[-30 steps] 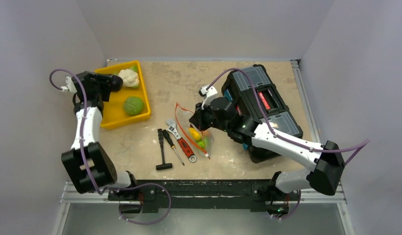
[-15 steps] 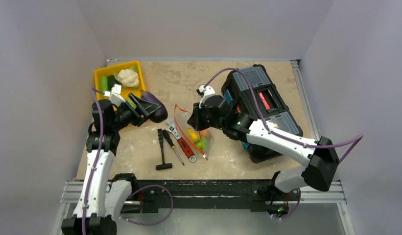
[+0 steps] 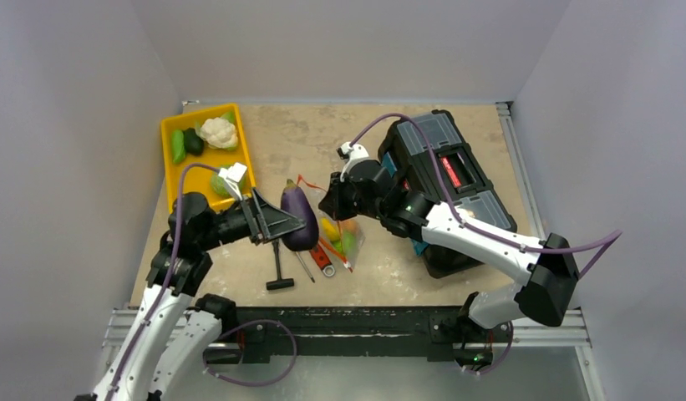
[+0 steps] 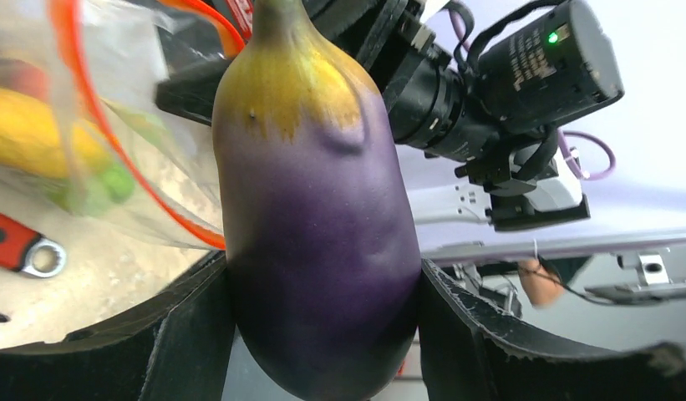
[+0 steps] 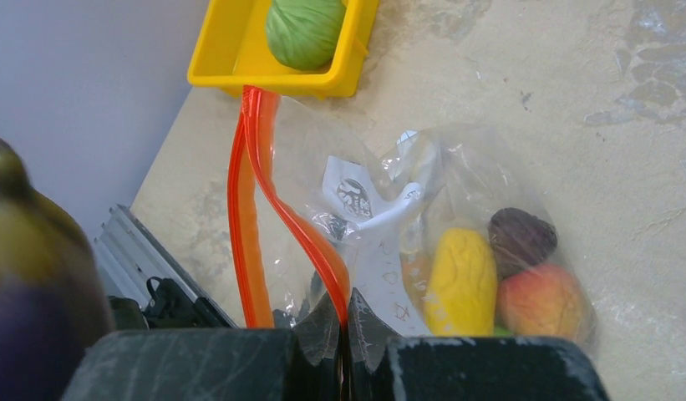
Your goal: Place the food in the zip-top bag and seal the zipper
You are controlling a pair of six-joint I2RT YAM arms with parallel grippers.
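Note:
My left gripper (image 3: 294, 227) is shut on the dark purple eggplant (image 3: 299, 219), whose yellowish stem end points up in the left wrist view (image 4: 318, 234). It hangs just left of the zip-top bag (image 3: 339, 232). My right gripper (image 5: 343, 326) is shut on the red-orange zipper (image 5: 302, 225), and the bag's mouth gapes toward the eggplant. Inside the bag lie a yellow piece (image 5: 460, 280), an orange ball (image 5: 544, 301) and a dark piece (image 5: 523, 238). Green pieces (image 3: 178, 146) lie in the yellow tray (image 3: 193, 171).
The tray also holds a white cauliflower (image 3: 219, 132) and a cabbage (image 5: 304, 29). A red-handled wrench (image 3: 324, 257), a screwdriver (image 3: 304, 266) and a black T-handle tool (image 3: 278, 271) lie below the eggplant. A black toolbox (image 3: 444, 180) stands at the right.
My left arm has swung from the yellow tray to the right, carrying the eggplant up beside the bag's mouth. My right gripper has kept its hold on the zipper.

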